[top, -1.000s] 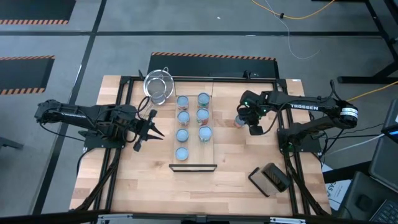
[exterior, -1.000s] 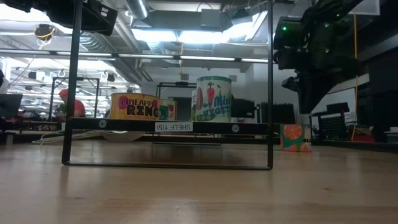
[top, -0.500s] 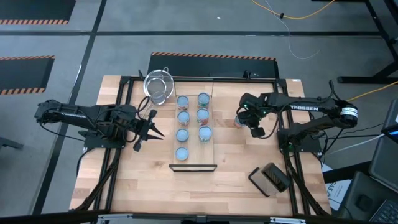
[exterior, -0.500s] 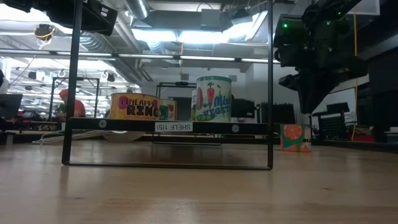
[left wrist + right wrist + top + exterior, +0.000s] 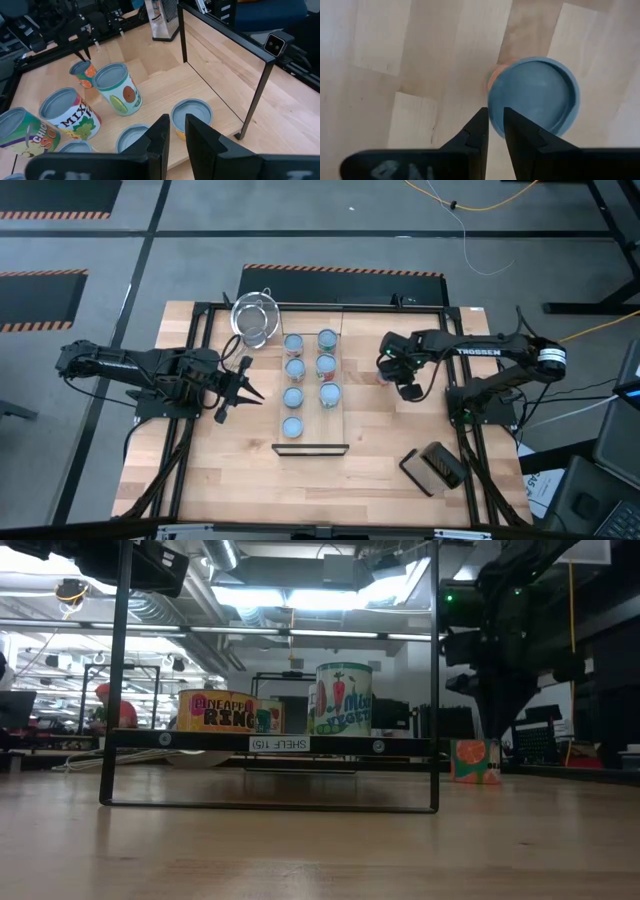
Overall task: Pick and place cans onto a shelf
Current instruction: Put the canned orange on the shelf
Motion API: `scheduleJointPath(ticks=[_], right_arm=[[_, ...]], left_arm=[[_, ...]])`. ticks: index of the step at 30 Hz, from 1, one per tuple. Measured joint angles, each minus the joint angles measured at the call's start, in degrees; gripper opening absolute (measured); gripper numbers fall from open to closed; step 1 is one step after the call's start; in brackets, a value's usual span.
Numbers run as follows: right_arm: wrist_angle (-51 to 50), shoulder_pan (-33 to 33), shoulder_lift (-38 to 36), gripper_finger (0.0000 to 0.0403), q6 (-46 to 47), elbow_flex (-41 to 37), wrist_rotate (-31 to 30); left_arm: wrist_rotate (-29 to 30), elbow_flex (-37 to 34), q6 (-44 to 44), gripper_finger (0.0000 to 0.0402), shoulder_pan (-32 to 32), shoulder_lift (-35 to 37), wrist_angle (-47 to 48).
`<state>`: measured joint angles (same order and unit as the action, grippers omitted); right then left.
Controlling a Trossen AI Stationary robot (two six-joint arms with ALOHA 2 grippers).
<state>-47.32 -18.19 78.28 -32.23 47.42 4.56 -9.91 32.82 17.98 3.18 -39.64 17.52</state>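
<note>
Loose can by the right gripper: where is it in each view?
High: can right of the shelf, mostly under the right gripper.
Low: orange tin at the right, beyond the shelf's frame.
Left wrist: small and far off, on the table past the shelf.
Right wrist: its blue top, centre-right.
Landmark: the right gripper, close above the can in every view.

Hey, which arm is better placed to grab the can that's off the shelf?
Right. The right gripper hangs directly above the loose can; the left gripper waits across the shelf.
</note>
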Motion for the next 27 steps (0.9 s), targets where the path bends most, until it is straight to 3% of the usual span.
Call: scheduleJointPath(ticks=[13, 19, 22, 27], right_arm=[[0.06, 0.02, 3.42, 0.0064, 0.0, 0.1, -0.01], [0.92, 0.02, 3.48, 0.0023, 0.54, 0.11, -0.02], [1.86, 0.41, 3.48, 0.001, 4.82, 0.14, -0.01], [1.99, 2.83, 3.72, 0.001, 20.27, 2.58, 0.02]], left_arm=[[0.0, 0.0, 0.0, 0.0054, 0.0, 0.0, 0.0], [0.0, 0.0, 0.0, 0.0054, 0.0, 0.0, 0.0], [0.0, 0.0, -0.02, 0.0054, 0.0, 0.0, 0.01], [0.02, 0.0, 0.0, 0.0054, 0.0, 0.0, 0.0]])
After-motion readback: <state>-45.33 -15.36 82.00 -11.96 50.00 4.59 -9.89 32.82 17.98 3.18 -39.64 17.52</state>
